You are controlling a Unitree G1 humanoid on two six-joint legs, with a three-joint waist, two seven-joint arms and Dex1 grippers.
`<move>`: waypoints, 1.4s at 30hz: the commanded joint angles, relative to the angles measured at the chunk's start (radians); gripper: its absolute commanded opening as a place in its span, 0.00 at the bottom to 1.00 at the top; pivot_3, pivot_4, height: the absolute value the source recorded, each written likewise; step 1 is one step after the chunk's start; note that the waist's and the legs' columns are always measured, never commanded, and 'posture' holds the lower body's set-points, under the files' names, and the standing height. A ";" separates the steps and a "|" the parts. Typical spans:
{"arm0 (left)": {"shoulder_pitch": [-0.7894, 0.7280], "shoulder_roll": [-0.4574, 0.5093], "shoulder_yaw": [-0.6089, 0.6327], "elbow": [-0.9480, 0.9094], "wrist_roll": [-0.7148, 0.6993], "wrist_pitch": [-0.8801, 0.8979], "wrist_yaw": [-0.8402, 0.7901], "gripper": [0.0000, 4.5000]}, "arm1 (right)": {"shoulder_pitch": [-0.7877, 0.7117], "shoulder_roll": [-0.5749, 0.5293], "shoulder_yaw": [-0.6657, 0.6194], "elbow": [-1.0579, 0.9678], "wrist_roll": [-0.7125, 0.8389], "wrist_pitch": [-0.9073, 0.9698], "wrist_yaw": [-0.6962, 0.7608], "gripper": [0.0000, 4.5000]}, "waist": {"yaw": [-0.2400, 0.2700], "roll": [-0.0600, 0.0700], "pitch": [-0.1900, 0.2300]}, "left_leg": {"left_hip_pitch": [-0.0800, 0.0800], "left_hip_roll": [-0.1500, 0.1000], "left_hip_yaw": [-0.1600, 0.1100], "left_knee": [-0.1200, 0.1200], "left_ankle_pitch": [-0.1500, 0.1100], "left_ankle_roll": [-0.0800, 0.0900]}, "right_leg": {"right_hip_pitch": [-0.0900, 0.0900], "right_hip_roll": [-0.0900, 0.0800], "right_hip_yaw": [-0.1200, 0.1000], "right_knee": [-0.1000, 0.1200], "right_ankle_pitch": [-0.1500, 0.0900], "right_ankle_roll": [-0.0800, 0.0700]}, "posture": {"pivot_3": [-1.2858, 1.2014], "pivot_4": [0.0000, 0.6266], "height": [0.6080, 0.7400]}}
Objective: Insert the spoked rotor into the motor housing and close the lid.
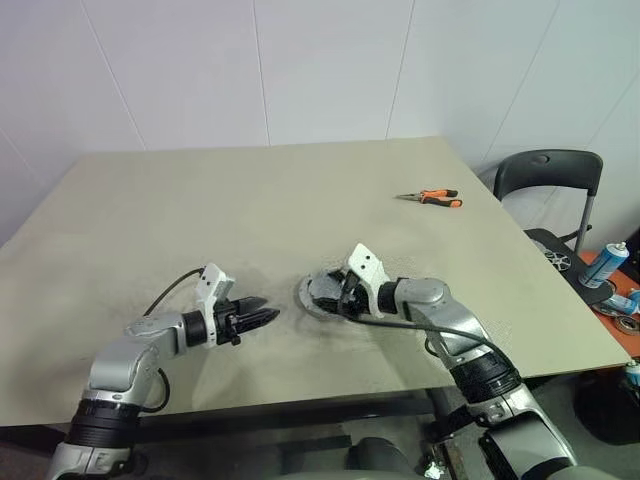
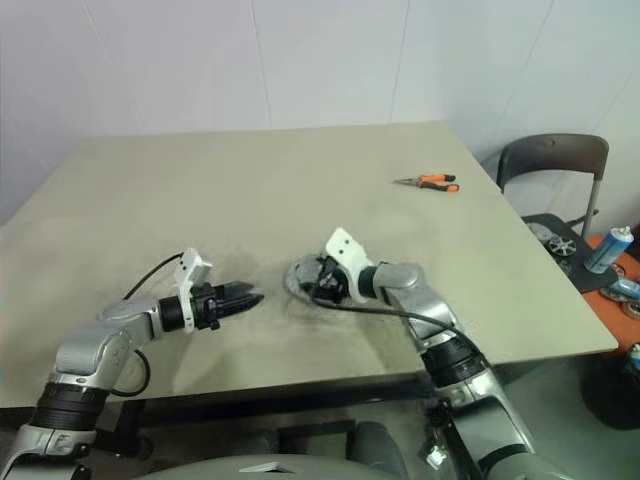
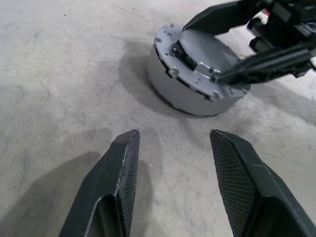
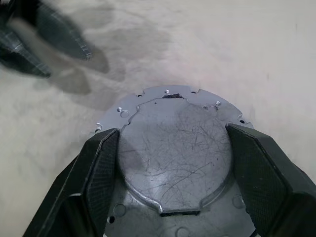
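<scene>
Looking down from the head view, you see the lid (image 1: pixel 330 292) near the middle of the bench (image 1: pixel 250 200), toward its near edge. Your right gripper (image 1: pixel 335 292) reaches over it; your left gripper (image 1: pixel 262 318) hovers just to its left, apart from it. Orange pliers (image 1: pixel 432 197) lie far right.

In the left wrist view, your left jaws stand half open and empty, the lid (image 3: pixel 197 69) ahead of them, capping a round grey body.

In the right wrist view, your right jaws spread wide, one finger either side of the raised centre of the lid (image 4: pixel 173 148), seemingly touching it. It looks rigid, heavy, scratched metal, likely slippery; grip the raised centre's edges or the notched rim.
</scene>
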State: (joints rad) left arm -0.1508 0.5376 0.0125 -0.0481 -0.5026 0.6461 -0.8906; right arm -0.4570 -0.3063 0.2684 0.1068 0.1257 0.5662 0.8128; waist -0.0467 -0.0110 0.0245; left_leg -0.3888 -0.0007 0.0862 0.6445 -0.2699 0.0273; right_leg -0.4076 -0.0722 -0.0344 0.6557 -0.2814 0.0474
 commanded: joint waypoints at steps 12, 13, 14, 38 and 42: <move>-0.241 -0.056 0.049 0.012 -0.058 0.062 0.080 0.54 | 0.048 -0.039 0.068 0.064 -0.034 0.031 0.007 0.73 | 0.011 -0.003 -0.003 | 0.002 0.000 0.000 0.001 0.000 0.000 | 0.001 -0.004 -0.005 0.000 0.000 0.000 | 0.52 0.00 1.00; -0.263 -0.063 0.042 0.019 -0.061 0.067 0.076 0.54 | 0.047 -0.039 0.068 0.068 -0.035 0.029 0.006 0.73 | 0.009 -0.003 -0.003 | 0.002 -0.001 0.000 0.001 0.000 0.000 | 0.002 -0.006 -0.007 -0.001 0.000 0.000 | 0.52 0.00 1.00; -0.280 -0.070 0.030 0.029 -0.057 0.065 0.072 0.54 | 0.046 -0.039 0.067 0.072 -0.035 0.027 0.006 0.73 | 0.007 -0.002 -0.004 | 0.002 -0.001 0.001 0.001 0.000 0.000 | 0.003 -0.007 -0.008 -0.001 0.000 0.001 | 0.52 0.00 1.00; -0.244 -0.199 -0.225 0.143 0.138 -0.034 0.081 0.11 | 0.075 -0.045 0.052 0.045 -0.029 0.042 -0.024 0.72 | 0.012 0.000 -0.006 | 0.001 -0.001 0.000 0.001 0.000 0.001 | 0.004 -0.009 -0.010 -0.003 0.001 0.001 | 0.52 0.00 1.00; -0.242 -0.214 -0.210 0.187 0.164 -0.072 0.102 0.11 | 0.079 -0.049 0.053 0.039 -0.027 0.046 -0.024 0.72 | 0.019 0.000 -0.008 | 0.003 -0.001 0.000 0.001 0.000 0.001 | 0.004 -0.009 -0.011 -0.004 0.001 0.001 | 0.52 0.00 1.00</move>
State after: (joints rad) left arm -0.3962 0.3222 -0.1918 0.1110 -0.3688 0.5825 -0.8037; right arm -0.4232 -0.3374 0.2679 0.0978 0.1333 0.5585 0.7905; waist -0.0277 -0.0108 0.0167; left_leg -0.3853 -0.0015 0.0858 0.6455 -0.2704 0.0282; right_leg -0.4035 -0.0813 -0.0451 0.6517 -0.2807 0.0487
